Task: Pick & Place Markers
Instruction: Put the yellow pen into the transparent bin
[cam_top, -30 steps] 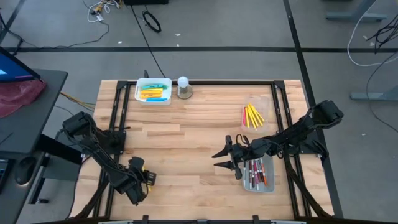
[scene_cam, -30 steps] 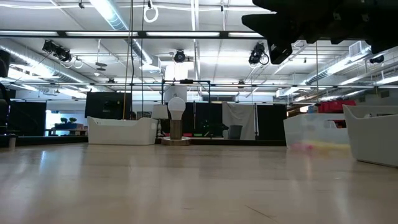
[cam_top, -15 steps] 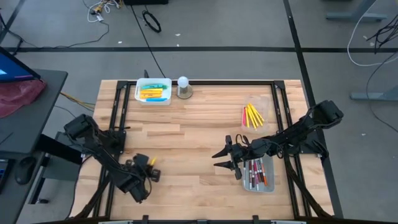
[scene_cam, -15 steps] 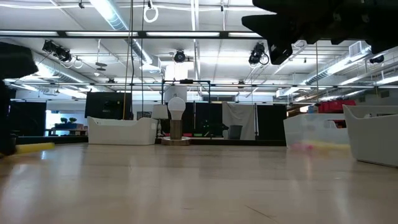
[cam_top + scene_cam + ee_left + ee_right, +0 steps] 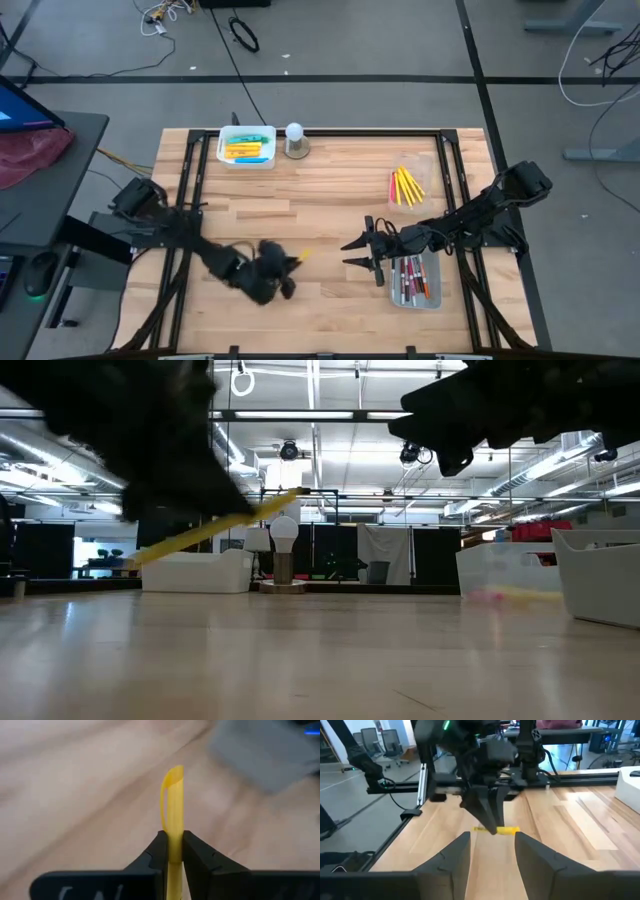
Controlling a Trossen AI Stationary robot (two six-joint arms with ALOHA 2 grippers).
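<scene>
Midair, yellow marker [image 5: 173, 815] between left end effector [image 5: 171, 851] fingers.

Looks like a big open robotics lab or workshop: exposed ceiling tracks [image 5: 300, 415] hung with strip lights, office chairs [image 5: 375, 742] parked behind, loose cables [image 5: 243, 35] left on grey floor.

Light wooden table [image 5: 320, 205] carries two white bins [image 5: 246, 147] [image 5: 413, 282] of markers, a clear bin with yellow markers [image 5: 405, 186] and a white ball-topped stand [image 5: 295, 140]
</scene>
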